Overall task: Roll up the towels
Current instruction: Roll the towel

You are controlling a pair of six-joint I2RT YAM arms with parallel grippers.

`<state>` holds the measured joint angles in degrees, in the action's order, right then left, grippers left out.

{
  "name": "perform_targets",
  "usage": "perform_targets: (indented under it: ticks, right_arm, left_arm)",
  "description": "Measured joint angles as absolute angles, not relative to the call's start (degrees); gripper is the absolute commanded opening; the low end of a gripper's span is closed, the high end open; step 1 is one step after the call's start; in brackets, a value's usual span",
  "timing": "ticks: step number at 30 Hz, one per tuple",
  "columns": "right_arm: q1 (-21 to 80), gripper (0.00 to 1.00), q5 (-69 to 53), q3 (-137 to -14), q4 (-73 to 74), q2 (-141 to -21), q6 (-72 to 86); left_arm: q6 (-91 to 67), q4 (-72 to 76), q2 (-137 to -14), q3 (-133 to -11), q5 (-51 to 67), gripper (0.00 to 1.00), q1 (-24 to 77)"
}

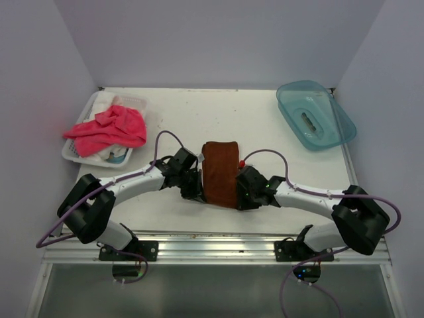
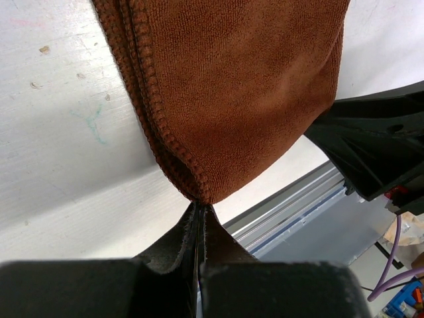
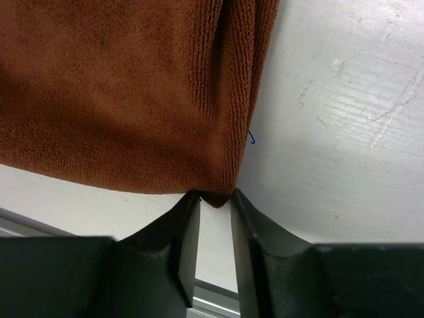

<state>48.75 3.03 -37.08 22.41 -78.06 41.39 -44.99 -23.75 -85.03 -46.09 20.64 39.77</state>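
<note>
Brown towel (image 1: 220, 173) near surface (image 1: 265, 126) middle; roll likely starting. Left tool (image 2: 200, 209) pinches near corner; right tool (image 3: 211, 203) parted around other. Next: close right, roll evenly.

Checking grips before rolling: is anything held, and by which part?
The left gripper pinches the brown towel by its near corner; the right gripper stands open at the other corner.

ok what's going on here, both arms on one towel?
The rust-brown towel lies folded flat in the middle, no roll visible. The left gripper is shut on its near left corner. The right gripper is open, with the near right corner just between its tips. The pink-red towel lies draped over the white basket, far left.
</note>
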Motion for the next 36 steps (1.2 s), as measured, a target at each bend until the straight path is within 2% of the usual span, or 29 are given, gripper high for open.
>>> perform_targets:
  ticks: [1, 4, 7, 21, 36]
  right_arm:
    - [48.75, 0.20, 2.98, -37.26, 22.11, -78.35, 41.32]
    - [48.77, 0.08, 3.29, -37.47, 22.17, -78.41, 41.08]
    - [48.86, 0.01, 3.92, -38.44, 23.24, -77.93, 40.88]
    - [48.73, 0.00, 10.50, -48.34, 29.87, -77.56, 38.52]
    - [43.00, 0.00, 11.25, -57.76, 31.40, -89.38, 36.16]
  left_arm:
    - [-44.97, -23.75, -85.03, -46.09, 20.64, 0.00, 39.77]
    - [-44.99, -23.79, -85.03, -46.11, 20.58, 0.00, 39.77]
    - [-44.97, -24.36, -85.03, -46.52, 20.14, 0.00, 39.77]
    - [-44.64, -26.50, -87.07, -54.74, 18.96, 0.00, 37.82]
    - [-44.45, -26.20, -93.78, -58.67, 16.86, 0.00, 33.61]
